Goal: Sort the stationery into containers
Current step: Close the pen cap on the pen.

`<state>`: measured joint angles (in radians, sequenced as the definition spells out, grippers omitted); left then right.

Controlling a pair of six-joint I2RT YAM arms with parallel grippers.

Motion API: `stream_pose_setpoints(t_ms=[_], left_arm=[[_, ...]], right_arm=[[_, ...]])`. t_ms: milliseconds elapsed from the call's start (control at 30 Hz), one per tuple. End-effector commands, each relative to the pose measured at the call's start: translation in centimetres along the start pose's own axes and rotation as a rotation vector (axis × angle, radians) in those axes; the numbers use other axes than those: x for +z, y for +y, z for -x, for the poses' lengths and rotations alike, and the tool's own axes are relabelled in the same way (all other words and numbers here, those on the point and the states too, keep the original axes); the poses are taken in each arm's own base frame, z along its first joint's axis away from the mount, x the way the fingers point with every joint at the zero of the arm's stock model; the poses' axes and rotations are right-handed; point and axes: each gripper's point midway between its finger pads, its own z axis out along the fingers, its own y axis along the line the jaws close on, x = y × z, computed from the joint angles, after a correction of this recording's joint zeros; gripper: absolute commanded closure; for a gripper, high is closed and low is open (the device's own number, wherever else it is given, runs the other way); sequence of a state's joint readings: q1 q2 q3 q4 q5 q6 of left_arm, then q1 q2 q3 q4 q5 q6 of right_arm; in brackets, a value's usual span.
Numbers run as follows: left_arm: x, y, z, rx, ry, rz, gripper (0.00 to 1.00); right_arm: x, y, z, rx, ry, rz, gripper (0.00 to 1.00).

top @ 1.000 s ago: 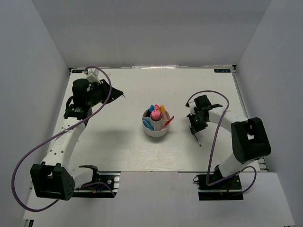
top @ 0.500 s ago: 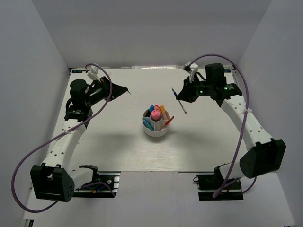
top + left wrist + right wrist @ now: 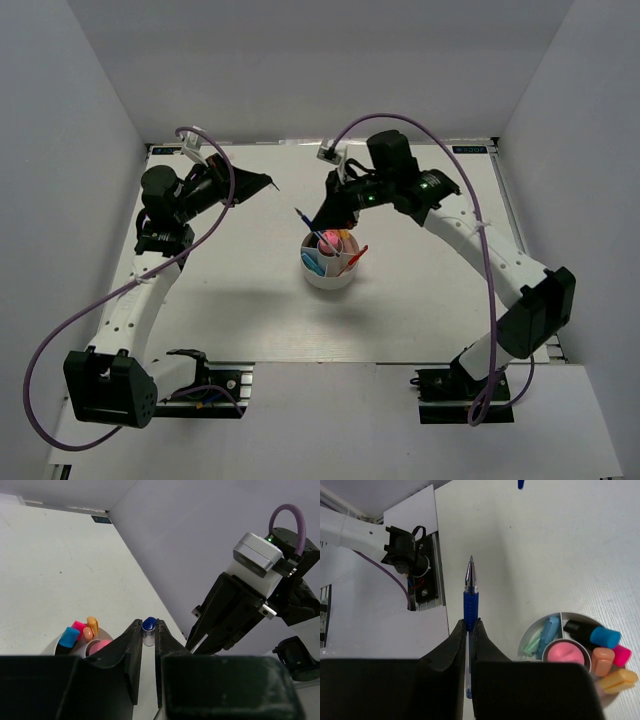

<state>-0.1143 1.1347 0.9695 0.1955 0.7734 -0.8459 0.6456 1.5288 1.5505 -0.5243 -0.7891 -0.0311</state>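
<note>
The round white cup [image 3: 330, 275] stands mid-table, with a pink highlighter [image 3: 328, 240] in its central well. Blue, orange, pink and mint-green highlighters and a red pen sit in its compartments. My right gripper [image 3: 322, 222] is shut on a thin blue pen [image 3: 303, 216] high above the cup's far-left rim. In the right wrist view the pen [image 3: 470, 597] sticks out past my gripper [image 3: 469, 625], left of the cup [image 3: 536, 632]. My left gripper [image 3: 264, 183] hovers far left of the cup, shut on a blue-ended pen [image 3: 148, 630] cap that shows between its tips [image 3: 147, 625].
White walls close the table on the left, back and right. The right arm [image 3: 240, 610] fills the right of the left wrist view. The left arm's base and its purple cable [image 3: 400, 550] show at the table's near edge.
My right arm has swung from the right side of the table up and leftward to the cup, carrying the blue pen. My left gripper has risen slightly toward the back.
</note>
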Motion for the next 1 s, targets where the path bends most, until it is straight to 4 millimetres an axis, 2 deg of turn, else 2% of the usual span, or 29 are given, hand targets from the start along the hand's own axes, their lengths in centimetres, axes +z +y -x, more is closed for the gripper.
stream_pose_setpoints(t_ms=[0,67,267,433,633,967], left_arm=[[-0.8,-2.8,1.2,0.032,-0.025,-0.056,1.0],[-1.0,-2.6,0.6,-0.003,-0.017,-0.05,1.0],[-0.9,-1.6,-0.4,-0.132,0.005,-0.023,1.0],[-1.0,-1.3,-1.1,-0.144,0.023,-0.024,1.0],[-1.4,-1.1,-1.7,-0.135,0.022,-0.02,1.0],[-1.5,-1.6,-1.5,-0.121,0.017,-0.039,1.0]], right_arm=[[0.8,1.2,3.4,-0.072,-0.06,0.039,1.0],[1.7,1.3,3.6,-0.077,-0.055,0.047,1.0],[2.7,1.4,4.0,-0.09,-0.052,0.046,1.0],[2.9,1.3,4.4,-0.099,-0.058,0.035,1.0],[3.5,0.8,3.9,-0.051,-0.044,0.027,1.0],[4.0,0.0,3.4,-0.02,-0.032,0.017,1.0]])
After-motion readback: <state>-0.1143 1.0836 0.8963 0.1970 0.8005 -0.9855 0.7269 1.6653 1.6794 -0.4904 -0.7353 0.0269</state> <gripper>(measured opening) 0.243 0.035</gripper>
